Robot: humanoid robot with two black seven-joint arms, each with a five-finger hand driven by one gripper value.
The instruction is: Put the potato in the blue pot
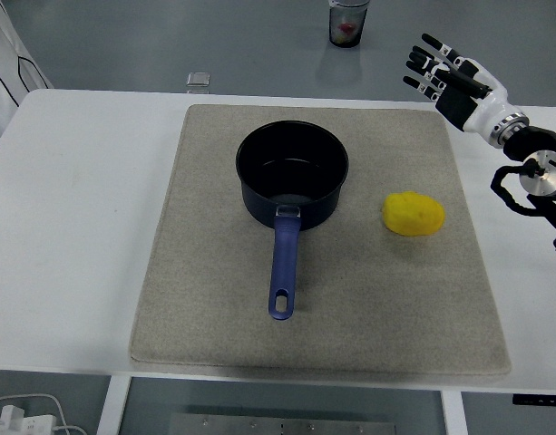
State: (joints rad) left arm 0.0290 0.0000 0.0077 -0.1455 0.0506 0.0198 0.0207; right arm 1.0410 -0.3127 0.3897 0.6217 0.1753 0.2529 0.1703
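1. The potato (413,214) was seen lying on the grey mat (205,299), to the right of the blue pot (293,174) and apart from it, with bare mat all round it; this open spot was judged to leave room for fingers to come down on either side.
2. The blue pot was set upright near the middle of the mat, its mouth open and empty, with its handle (283,269) pointed toward the near edge; the side facing the potato was thus left unobstructed for a short carry.
3. The right hand (450,77) was held above the far right corner of the table (69,236), well apart from the potato, with its fingers spread and nothing grasped; this posture was judged to suit an approach not yet begun.
4. The left hand was not in view.
5. A cup (348,23) was noted beyond the far edge, and a small clear object (198,82) at the far rim, both well clear of the working area.
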